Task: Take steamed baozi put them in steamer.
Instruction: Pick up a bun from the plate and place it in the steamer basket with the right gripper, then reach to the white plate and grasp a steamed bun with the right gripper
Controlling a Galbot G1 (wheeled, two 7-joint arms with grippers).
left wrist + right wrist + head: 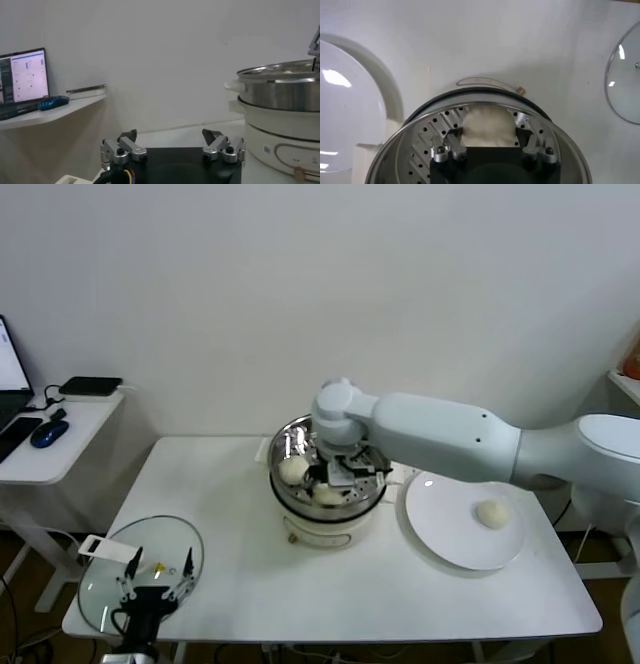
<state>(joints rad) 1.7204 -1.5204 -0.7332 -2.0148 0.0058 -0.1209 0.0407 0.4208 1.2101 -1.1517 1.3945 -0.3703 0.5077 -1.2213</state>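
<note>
Right gripper (490, 150) is down inside the round shiny stainless-steel steamer basket (290, 439), fingers straddling a cream-white dough bun (487, 127); contact looks loose, hard to confirm. One bun (492, 513) sits on the flat white plate (440, 534) at steamer's 3 o'clock. Left gripper (172, 147) idles, fingers spread, over the glass lid (100, 584).
</note>
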